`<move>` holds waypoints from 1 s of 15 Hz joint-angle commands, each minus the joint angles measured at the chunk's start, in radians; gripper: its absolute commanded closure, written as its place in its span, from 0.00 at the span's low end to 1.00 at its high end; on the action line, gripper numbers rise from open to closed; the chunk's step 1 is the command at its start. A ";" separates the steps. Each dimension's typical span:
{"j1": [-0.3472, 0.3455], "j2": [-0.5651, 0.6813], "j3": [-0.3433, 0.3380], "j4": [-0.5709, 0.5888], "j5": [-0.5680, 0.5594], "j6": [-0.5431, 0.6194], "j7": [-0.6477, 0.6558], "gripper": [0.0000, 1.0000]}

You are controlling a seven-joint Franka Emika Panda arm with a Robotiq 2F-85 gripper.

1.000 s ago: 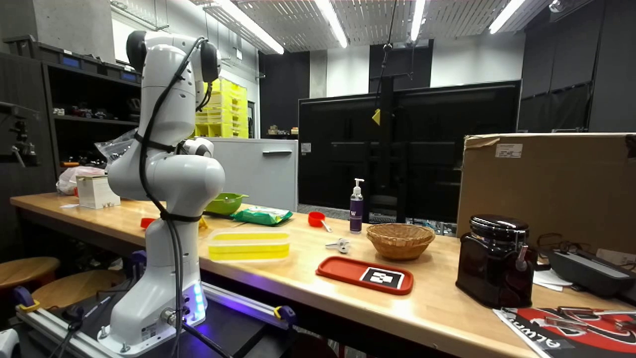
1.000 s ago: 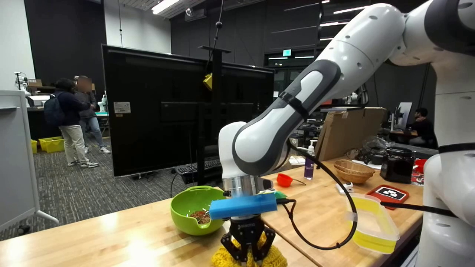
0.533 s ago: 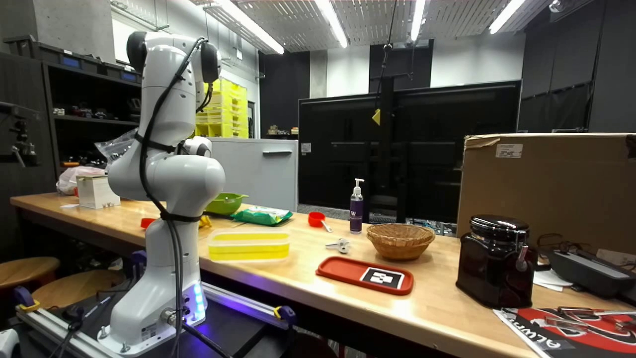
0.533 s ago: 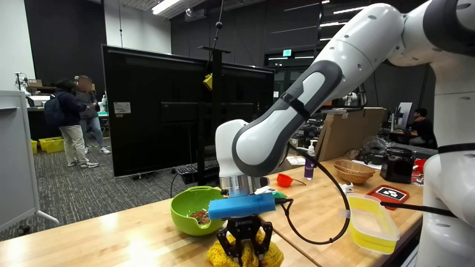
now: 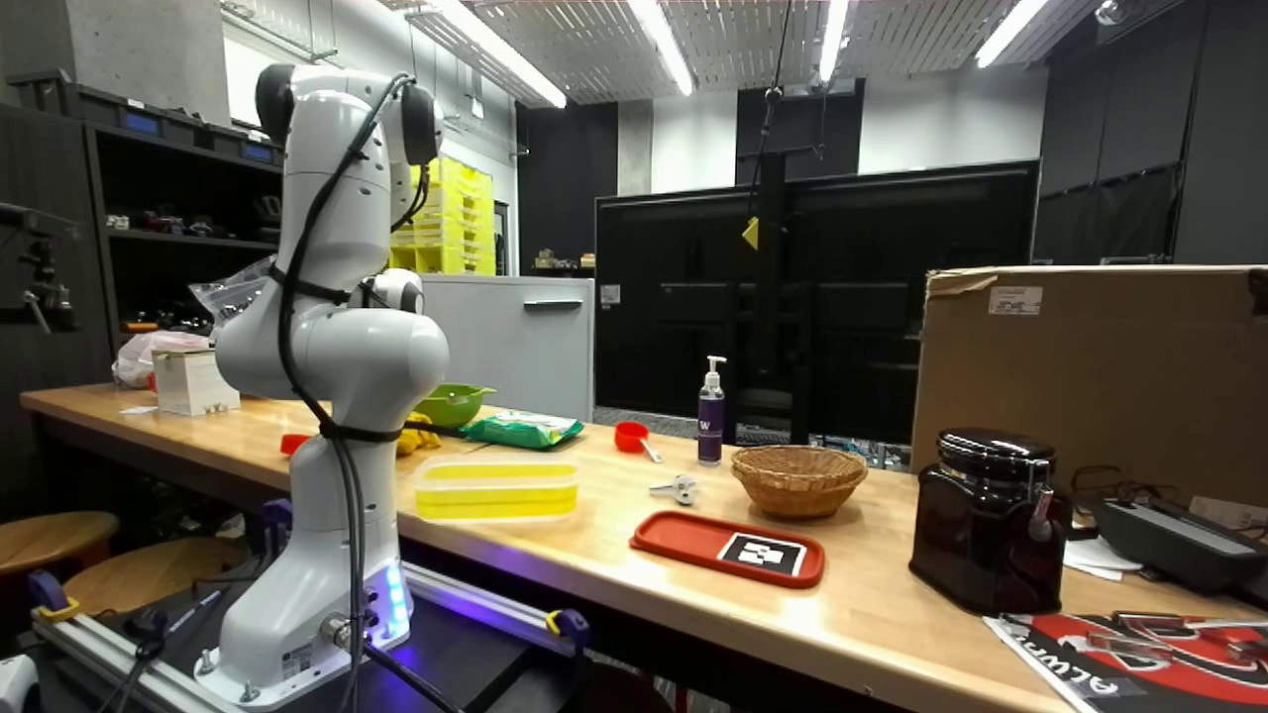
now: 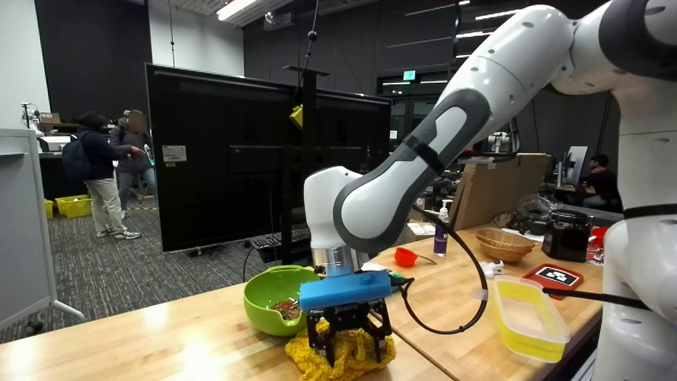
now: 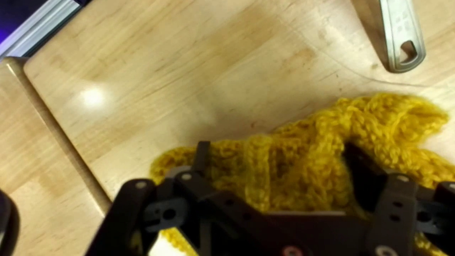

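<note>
Presently, the yellow knitted cloth (image 6: 350, 355) lies crumpled on the wooden surface (image 6: 132, 344), just beside the green mixing bowl (image 6: 267, 320). In an exterior view its long axis runs crosswise: one end lies near the foot of the bowl, and the opposite end points away from the bowl. In the wrist view the same axis spans the lower part of the frame.

The fingers (image 7: 366, 177) stand wide apart, unclenched, spaced along that long axis with the knit between them. Their tips reach down to the cloth; one sits in a fold. Whether they press on it cannot be told.

Visibility: the finger linkage covers part of the cloth in the wrist view, and the frame edge cuts off one end. The arm (image 5: 342, 257) conceals the fingers and part of the cloth in an exterior view. A metal handle (image 7: 400, 25) is cut off by the top of the wrist view. Granules (image 6: 288, 309) inside the bowl are too small to identify.
</note>
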 commanded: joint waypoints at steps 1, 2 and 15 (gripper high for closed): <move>-0.004 0.008 -0.008 0.019 -0.047 -0.017 0.027 0.00; -0.005 0.003 -0.009 0.019 -0.052 -0.022 0.028 0.00; -0.060 -0.145 -0.016 -0.007 0.013 -0.016 -0.133 0.00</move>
